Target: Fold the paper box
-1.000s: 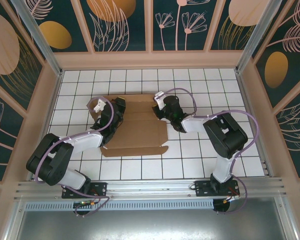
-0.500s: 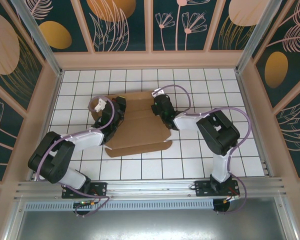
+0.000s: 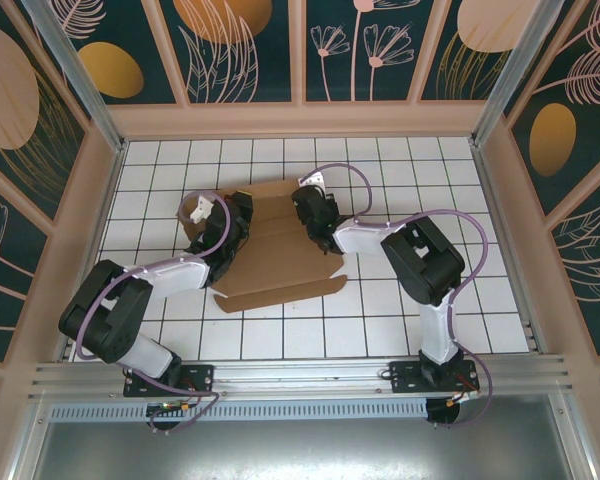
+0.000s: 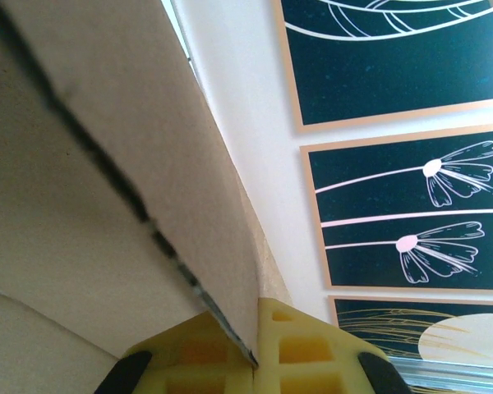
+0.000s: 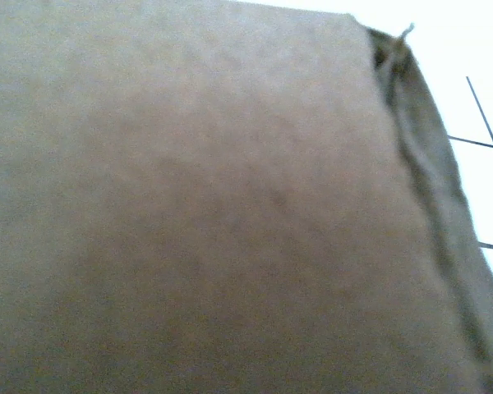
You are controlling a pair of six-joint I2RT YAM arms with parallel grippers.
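The box (image 3: 280, 262) lies partly folded in the middle of the white tiled bench (image 3: 400, 170), a brown creased sheet with a long near edge and a small tab at its near right corner. Both arms reach in over it from the near side. The left arm (image 3: 170, 272) comes in across the bench to the box's left end, and its wrist covers that end from above, so the flap there is hard to make out. From the left wrist, a doubled cardboard edge (image 4: 82, 205) rises out of the gap between two yellow pads (image 4: 304, 353). The left jaws are clenched on that edge of the box, and the card blocks the left half of that view. Beyond it stands a pale wall with dark floral panels (image 4: 394, 57).

The right arm (image 3: 365, 240) bends back from its elbow and lays its wrist on the far right part of the box, hiding the cardboard beneath it. From the right wrist, blurred brown card (image 5: 189, 205) sits right against the lens, with a folded edge down its right side and a strip of gridded bench (image 5: 485, 107) past that. I cannot tell whether the right jaws are released or clenched.

Purple cables (image 3: 365, 185) loop off both arms above the box. Panelled walls (image 3: 250, 50) close in the bench on three sides, well apart from the box, and a metal rail (image 3: 300, 375) carrying the arm bases runs along the near edge.
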